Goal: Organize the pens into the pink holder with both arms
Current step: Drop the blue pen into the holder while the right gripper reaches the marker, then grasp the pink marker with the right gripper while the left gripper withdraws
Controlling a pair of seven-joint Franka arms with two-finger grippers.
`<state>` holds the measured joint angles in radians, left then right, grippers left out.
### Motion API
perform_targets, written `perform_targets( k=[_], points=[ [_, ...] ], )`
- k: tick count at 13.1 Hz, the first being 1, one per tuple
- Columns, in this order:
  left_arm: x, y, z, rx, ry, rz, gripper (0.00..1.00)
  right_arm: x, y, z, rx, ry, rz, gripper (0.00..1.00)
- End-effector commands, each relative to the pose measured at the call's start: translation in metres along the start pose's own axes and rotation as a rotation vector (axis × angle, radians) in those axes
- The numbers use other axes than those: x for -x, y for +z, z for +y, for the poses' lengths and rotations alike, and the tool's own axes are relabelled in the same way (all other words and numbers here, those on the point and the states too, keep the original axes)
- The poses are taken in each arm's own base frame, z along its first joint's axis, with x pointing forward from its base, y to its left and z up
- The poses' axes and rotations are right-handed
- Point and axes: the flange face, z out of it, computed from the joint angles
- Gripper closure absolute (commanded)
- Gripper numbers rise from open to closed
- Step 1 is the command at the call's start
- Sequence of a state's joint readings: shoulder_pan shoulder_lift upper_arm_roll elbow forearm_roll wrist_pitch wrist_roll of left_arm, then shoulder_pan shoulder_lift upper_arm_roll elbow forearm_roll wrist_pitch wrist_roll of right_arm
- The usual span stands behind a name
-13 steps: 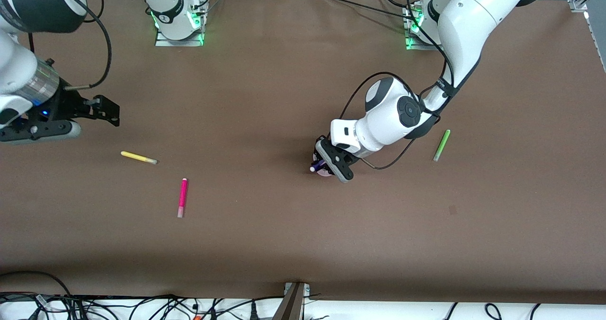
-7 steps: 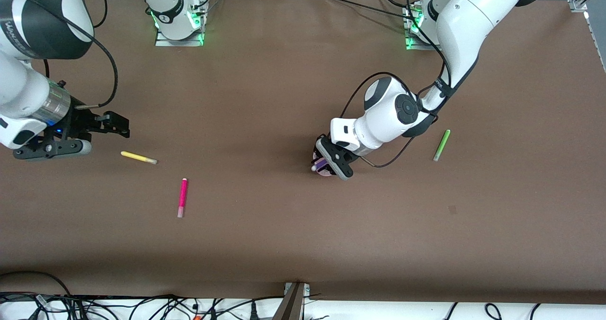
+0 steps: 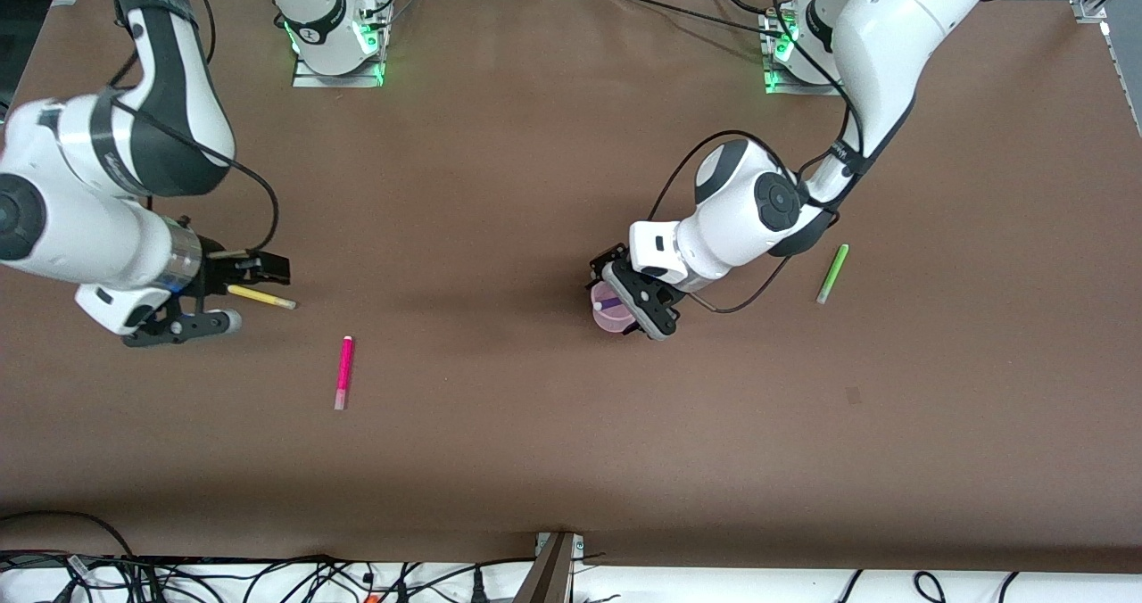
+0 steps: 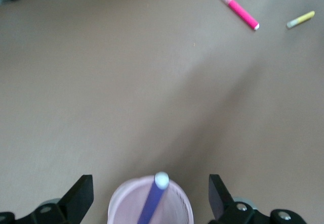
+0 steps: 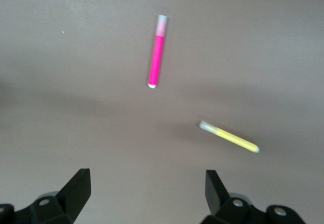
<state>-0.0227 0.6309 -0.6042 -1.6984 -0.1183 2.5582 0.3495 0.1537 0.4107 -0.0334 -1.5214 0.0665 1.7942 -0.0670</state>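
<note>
The pink holder (image 3: 612, 321) stands mid-table, and the purple pen (image 3: 607, 303) leans inside it, white end up. My left gripper (image 3: 623, 304) hovers over the holder, open, its fingers well clear of the pen. In the left wrist view the holder (image 4: 126, 205) and the purple pen (image 4: 151, 204) sit between the spread fingers of the left gripper (image 4: 150, 188). My right gripper (image 3: 246, 294) is open and empty, well above the yellow pen (image 3: 261, 297). The right wrist view shows the right gripper (image 5: 147, 183), the yellow pen (image 5: 230, 137) and the magenta pen (image 5: 157, 52).
The magenta pen (image 3: 343, 372) lies nearer to the front camera than the yellow one. The green pen (image 3: 832, 274) lies toward the left arm's end of the table. The left wrist view also shows the magenta pen (image 4: 239, 15) and the yellow pen (image 4: 300, 19).
The purple pen, held tilted over the holder before, now stands in it, and the left gripper has drawn back slightly. The right gripper has moved in toward the yellow pen.
</note>
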Motion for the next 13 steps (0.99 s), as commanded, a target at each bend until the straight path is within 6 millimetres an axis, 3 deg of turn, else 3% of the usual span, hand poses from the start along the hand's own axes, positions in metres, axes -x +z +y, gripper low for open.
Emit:
perform_targets(
  k=[1, 3, 6, 11, 13],
  points=[
    [0.007, -0.066, 0.0, -0.06, -0.051, -0.155, 0.0, -0.015, 0.036, -0.009, -0.019, -0.017, -0.005, 0.0],
    [0.019, -0.107, -0.01, -0.096, -0.105, -0.264, 0.0, -0.023, 0.091, -0.005, -0.032, 0.011, 0.002, 0.0],
    [0.05, -0.173, -0.057, -0.198, -0.181, -0.405, 0.0, -0.024, 0.16, -0.011, -0.039, 0.029, 0.071, 0.01],
    [0.073, -0.317, -0.144, -0.385, -0.321, -0.498, 0.0, -0.027, 0.21, -0.005, -0.032, 0.11, 0.049, 0.06],
    [0.079, -0.351, -0.162, -0.412, -0.368, -0.465, 0.0, -0.028, 0.217, -0.004, -0.031, 0.116, 0.043, 0.13]
  ],
)
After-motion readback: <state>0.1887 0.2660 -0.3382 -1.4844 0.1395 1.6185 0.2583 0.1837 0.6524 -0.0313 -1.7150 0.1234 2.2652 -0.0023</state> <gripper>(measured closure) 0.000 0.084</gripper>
